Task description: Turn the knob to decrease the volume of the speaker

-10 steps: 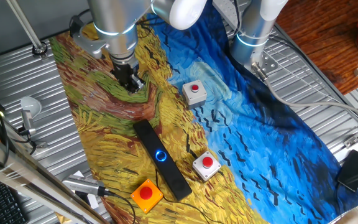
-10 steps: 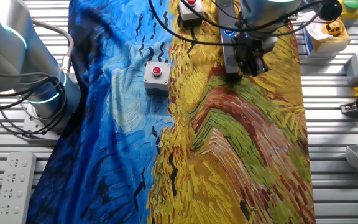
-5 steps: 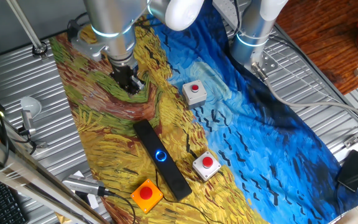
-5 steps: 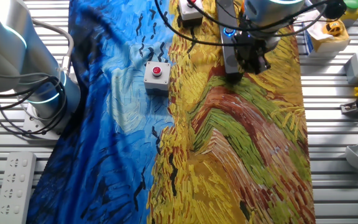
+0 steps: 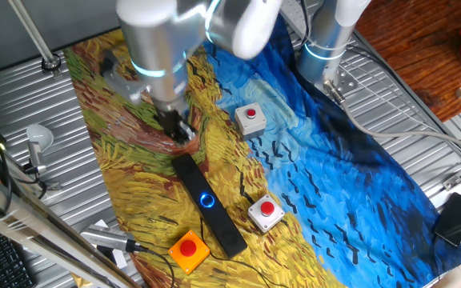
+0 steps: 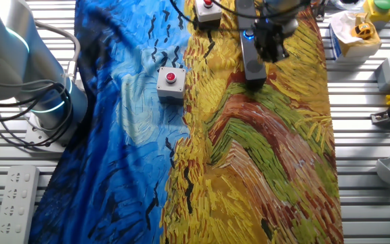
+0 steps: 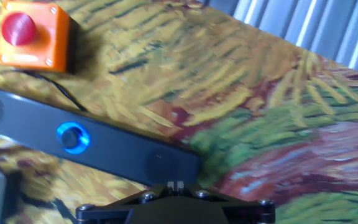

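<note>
One big painted cloth (image 5: pixel 334 168) of yellow and blue covers the worktop. On it, low in the middle of one fixed view, lies the long flat black speaker bar (image 5: pixel 208 205), running from upper left to lower right. The black tool (image 5: pixel 178 130) hangs just over the bar's upper end. Its fingers are pressed together. The small round knob with the blue glowing ring (image 5: pixel 206 200) sits further down the bar, so the tool must slide that way. A white box with a red button (image 5: pixel 266 213) stands near the knob, so room there is tight.
</note>
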Controlling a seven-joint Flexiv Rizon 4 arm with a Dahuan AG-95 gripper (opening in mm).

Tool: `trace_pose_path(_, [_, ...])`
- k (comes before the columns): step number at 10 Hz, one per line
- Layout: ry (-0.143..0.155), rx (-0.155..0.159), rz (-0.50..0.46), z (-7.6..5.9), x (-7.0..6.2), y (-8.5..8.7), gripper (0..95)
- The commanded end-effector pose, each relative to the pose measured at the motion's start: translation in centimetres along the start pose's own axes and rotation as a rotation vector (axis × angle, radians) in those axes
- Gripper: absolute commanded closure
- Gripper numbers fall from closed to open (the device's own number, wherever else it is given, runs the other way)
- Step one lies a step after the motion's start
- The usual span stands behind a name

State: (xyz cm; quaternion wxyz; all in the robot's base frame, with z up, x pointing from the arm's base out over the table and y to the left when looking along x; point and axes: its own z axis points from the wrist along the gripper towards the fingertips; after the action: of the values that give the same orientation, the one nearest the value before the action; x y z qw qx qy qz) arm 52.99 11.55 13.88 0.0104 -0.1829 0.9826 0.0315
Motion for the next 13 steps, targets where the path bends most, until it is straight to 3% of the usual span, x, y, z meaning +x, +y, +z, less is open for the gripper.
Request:
trace_pose_path(1, [-0.002,0.001,0.049,0.6,0.0,1.5,95.0])
trace_pose_path(10, [0.001,-0.005,0.068,0.6,0.0,1.8,95.0])
trace_pose_path(13, [0.000,-0.013,0.099,1.4,-1.0,4.4,95.0])
